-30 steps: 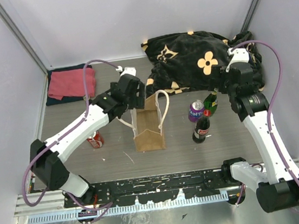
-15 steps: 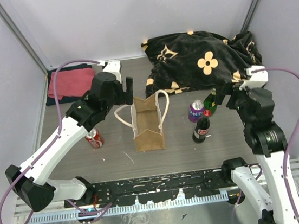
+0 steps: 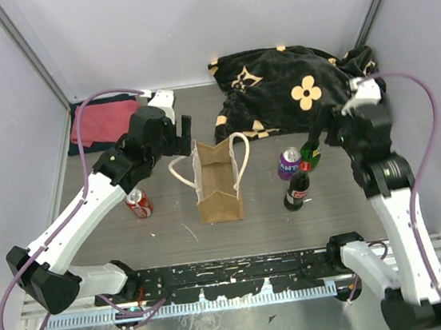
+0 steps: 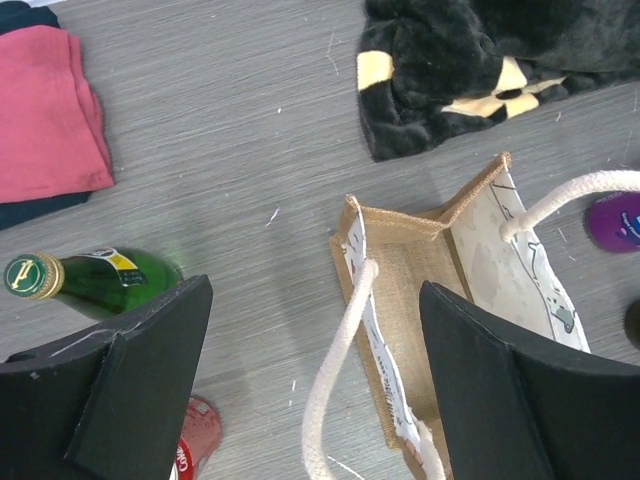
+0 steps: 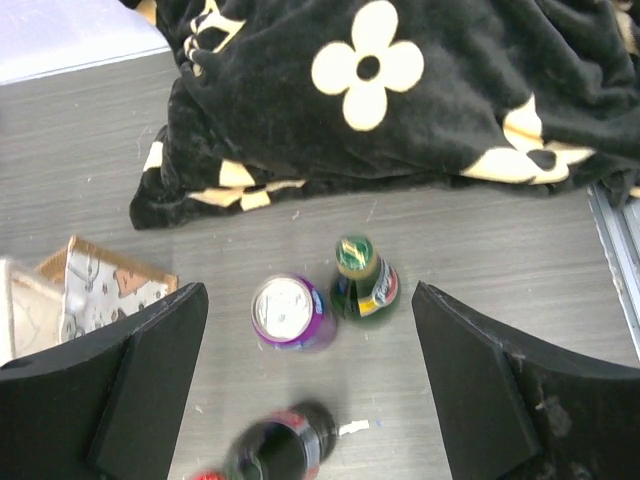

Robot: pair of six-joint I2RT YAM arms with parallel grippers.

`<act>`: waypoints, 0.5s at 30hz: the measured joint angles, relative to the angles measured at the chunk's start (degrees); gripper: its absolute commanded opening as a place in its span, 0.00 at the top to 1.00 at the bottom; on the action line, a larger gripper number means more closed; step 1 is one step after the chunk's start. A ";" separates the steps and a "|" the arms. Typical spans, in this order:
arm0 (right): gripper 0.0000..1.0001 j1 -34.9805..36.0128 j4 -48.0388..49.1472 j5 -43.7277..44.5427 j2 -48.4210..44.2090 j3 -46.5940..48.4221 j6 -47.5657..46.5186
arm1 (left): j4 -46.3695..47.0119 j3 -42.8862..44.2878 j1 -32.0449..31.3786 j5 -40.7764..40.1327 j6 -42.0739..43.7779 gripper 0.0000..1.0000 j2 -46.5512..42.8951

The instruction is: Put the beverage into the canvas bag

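Note:
The canvas bag [image 3: 217, 186] stands upright and open mid-table, with white rope handles; the left wrist view shows its empty inside [image 4: 415, 300]. A purple can [image 3: 289, 162], a green bottle [image 3: 310, 151] and a dark cola bottle [image 3: 297, 189] stand to its right. My left gripper [image 3: 187, 129] is open and empty above the bag's left rim, with one rope handle between its fingers in the left wrist view [image 4: 315, 305]. My right gripper [image 3: 318, 132] is open and empty above the purple can [image 5: 290, 312] and green bottle [image 5: 362, 280].
A red can [image 3: 138, 205] stands left of the bag, under my left arm. A second green bottle [image 4: 90, 280] shows beside it in the left wrist view. A folded red cloth [image 3: 102, 121] lies back left. A black flowered blanket [image 3: 291, 88] lies at the back right.
My left gripper has pulled back from the bag's mouth toward the back left. My right arm has swung out to the right and come back over the drinks.

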 measured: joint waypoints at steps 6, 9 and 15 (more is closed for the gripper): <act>0.08 9.49 5.97 8.22 18.32 9.38 -1.57 | -0.39 -0.15 1.62 0.28 0.37 0.09 -0.37; 0.08 20.74 7.50 16.15 21.97 10.36 -2.25 | -0.66 -0.85 2.21 0.39 0.37 0.09 -1.49; 0.08 34.97 6.82 31.91 13.99 3.50 3.21 | -0.92 -2.08 2.67 0.87 0.35 0.09 -2.84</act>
